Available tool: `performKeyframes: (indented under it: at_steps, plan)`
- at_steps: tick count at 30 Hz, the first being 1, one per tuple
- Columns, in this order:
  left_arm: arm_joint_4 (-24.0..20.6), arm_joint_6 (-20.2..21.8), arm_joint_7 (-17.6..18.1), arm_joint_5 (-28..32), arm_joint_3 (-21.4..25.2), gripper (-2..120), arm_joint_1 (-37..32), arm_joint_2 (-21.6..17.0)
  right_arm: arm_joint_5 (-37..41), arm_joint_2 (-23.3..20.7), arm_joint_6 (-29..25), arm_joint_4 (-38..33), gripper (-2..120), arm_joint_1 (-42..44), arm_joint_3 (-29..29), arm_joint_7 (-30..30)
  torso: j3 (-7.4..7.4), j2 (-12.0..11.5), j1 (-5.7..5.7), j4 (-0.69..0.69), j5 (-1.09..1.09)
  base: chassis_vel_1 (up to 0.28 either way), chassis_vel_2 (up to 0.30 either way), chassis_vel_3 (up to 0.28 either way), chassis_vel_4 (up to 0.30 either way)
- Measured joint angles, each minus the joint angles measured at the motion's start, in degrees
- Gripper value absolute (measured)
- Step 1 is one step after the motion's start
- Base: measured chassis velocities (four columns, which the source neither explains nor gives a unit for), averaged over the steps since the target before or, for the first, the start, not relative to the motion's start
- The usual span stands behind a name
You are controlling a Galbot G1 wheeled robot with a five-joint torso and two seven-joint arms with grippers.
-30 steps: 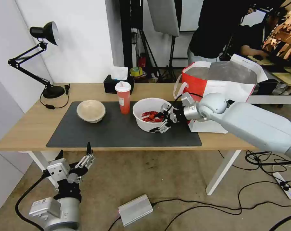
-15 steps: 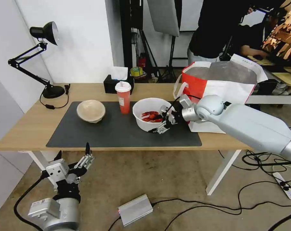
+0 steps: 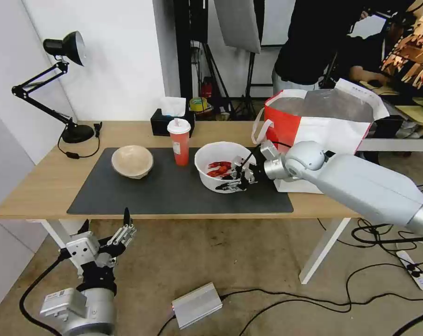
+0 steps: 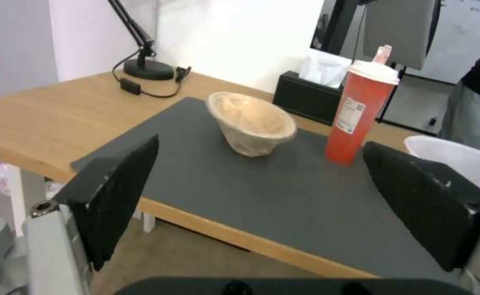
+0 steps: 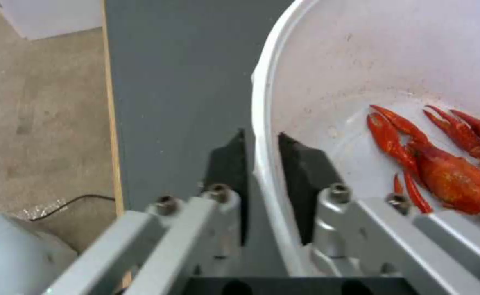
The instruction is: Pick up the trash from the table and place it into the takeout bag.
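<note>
White plastic bowl (image 3: pixel 219 164): sitting on the dark grey mat (image 3: pixel 165 191) at about the centre of the table (image 3: pixel 38 186), holding red crayfish scraps (image 3: pixel 219 169).
Right gripper (image 3: pixel 236 180): reaching in from 3 o'clock and closing on the bowl's rim at its 4 o'clock edge; in the right wrist view the black pads (image 5: pixel 300 180) are sitting one inside and one outside the thin white wall (image 5: pixel 262 164), still slightly apart.
Red drink cup (image 3: pixel 179 142): standing upright with a white lid, just beside the bowl at its 9 o'clock.
Beige paper bowl (image 3: pixel 132 161): resting on the mat farther toward 9 o'clock, apart from the cup.
Takeout bag (image 3: pixel 323 133): standing open at 3 o'clock of the bowl, red panel facing the bowl, silvery lining showing, behind the right arm.
Left gripper (image 3: pixel 123 228): hanging below the table's front edge at 7 o'clock, fingers (image 4: pixel 117 192) spread wide apart, holding nothing.
Black tissue box (image 3: pixel 167 122): sitting at the table's back edge, at 12 o'clock of the cup.
Black desk lamp (image 3: pixel 64 46): standing at the far 10 o'clock corner.
</note>
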State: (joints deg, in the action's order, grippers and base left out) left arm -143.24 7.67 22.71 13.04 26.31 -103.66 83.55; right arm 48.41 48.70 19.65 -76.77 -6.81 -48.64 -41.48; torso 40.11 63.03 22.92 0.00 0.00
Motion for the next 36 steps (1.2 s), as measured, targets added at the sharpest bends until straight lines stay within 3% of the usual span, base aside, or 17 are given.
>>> performKeyframes:
  at_steps: [3,24,36]
  plan:
    - [0.00,0.00,0.05,0.22,0.13,100,0.12,-0.19,0.08,0.14,-0.17,0.09,0,0.00,-0.12,0.08,0.00,0.00,0.00,0.00,0.00,0.000,0.000,0.000,0.000]
    - [0.00,-0.04,0.38,1.12,0.28,100,1.25,-0.96,0.94,0.89,-1.36,1.23,0,-0.27,-0.77,0.11,0.00,0.00,0.00,0.00,0.00,0.000,0.000,0.000,0.000]
    - [0.00,-0.04,0.44,1.18,0.15,100,1.60,-1.00,3.03,0.26,-4.34,1.94,0,-0.39,2.06,-2.23,0.00,0.00,0.00,0.00,0.00,0.000,0.000,0.000,0.000]
